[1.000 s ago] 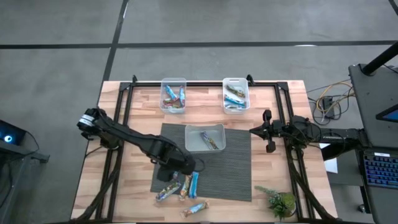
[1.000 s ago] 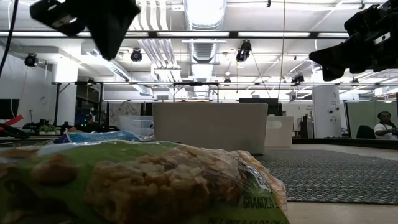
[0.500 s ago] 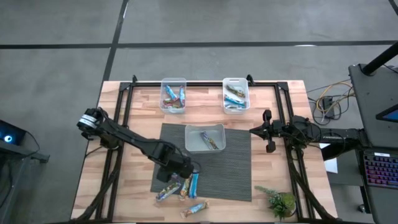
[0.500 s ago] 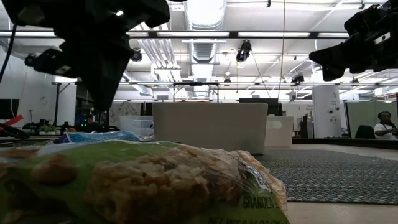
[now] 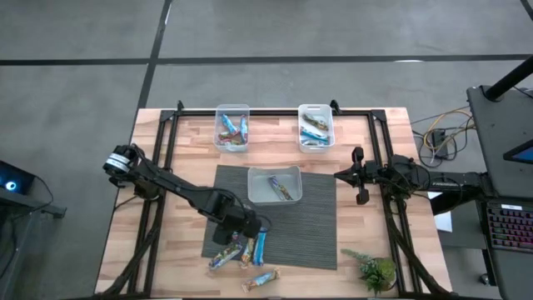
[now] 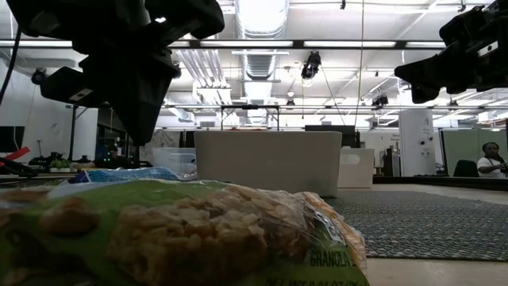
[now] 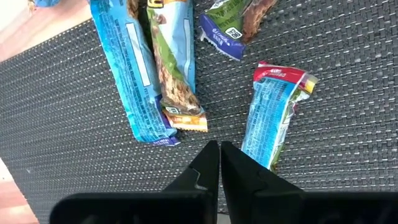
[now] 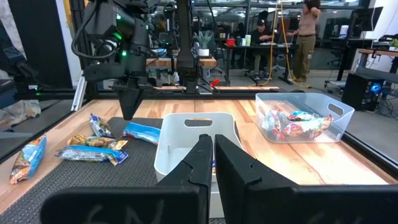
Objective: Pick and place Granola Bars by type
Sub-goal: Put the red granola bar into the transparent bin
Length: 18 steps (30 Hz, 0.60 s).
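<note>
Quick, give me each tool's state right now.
Left tool: closed, holding nothing, over the loose granola bars on the mat.
Right tool: closed, empty, waiting at the table's right side.

A big open robotics lab or workshop: exposed ceiling ducts (image 6: 258, 32) and strip lights run across the top of the low view, workbenches (image 8: 249, 53) crowded with gear line the back, and people (image 8: 308, 37) stand at desks at the upper right.
</note>
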{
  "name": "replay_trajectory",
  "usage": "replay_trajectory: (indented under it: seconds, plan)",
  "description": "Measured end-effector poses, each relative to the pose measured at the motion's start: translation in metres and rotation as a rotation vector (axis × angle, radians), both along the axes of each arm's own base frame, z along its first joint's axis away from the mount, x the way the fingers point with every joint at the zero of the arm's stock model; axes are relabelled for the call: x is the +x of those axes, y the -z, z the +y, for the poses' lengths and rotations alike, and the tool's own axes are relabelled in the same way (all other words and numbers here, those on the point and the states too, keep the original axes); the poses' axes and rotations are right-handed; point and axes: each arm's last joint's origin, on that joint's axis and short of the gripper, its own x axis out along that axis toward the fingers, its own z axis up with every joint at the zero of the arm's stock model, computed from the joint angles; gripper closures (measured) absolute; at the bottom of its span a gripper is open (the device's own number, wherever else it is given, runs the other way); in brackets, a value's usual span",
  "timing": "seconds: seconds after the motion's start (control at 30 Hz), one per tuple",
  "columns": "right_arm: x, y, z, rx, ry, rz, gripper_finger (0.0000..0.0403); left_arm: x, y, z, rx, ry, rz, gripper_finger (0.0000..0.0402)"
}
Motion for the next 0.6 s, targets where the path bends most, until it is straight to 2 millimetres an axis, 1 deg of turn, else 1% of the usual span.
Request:
replay_trajectory:
  seconds: [0.33,0.6]
  plan:
    - [0.0000,0.0000,0.0000,0.000,0.000,0.000,0.0394,0.0015,-0.0006,-0.0007,-0.009,-0.007,-0.015,0.0401]
    - [0.0000,0.0000,0.0000,0.000,0.000,0.000,0.0394,0.0023,-0.0011,-0.0024,-0.106,-0.165,0.009,0.0401]
